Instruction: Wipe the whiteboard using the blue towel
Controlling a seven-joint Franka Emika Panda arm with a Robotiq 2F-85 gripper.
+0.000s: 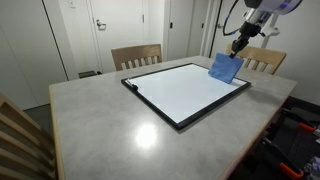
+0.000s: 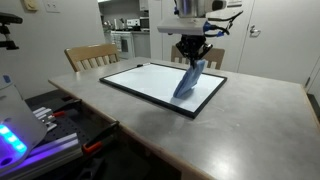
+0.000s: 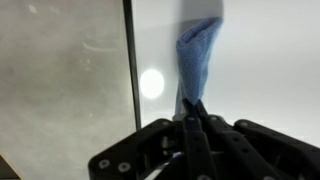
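Kid: Where is the blue towel (image 1: 225,68) now?
Friend: It hangs from the claw (image 1: 238,45), over the right end of the whiteboard (image 1: 185,90). The claw is pressed together and pinches the top of the towel.
Kid: Does it touch the board?
Friend: Its bottom end looks very near the board, maybe touching. I cannot tell for sure.
Kid: So is the wiping done?
Friend: I think not. The picking up is done. The board looks white with no marks, so I cannot tell if any part is wiped. My guess is that the rubbing across the board is left.
Kid: How is the arm?
Friend: It comes down from the upper right of the frame in an exterior view, and the claw points down at a slight tilt.
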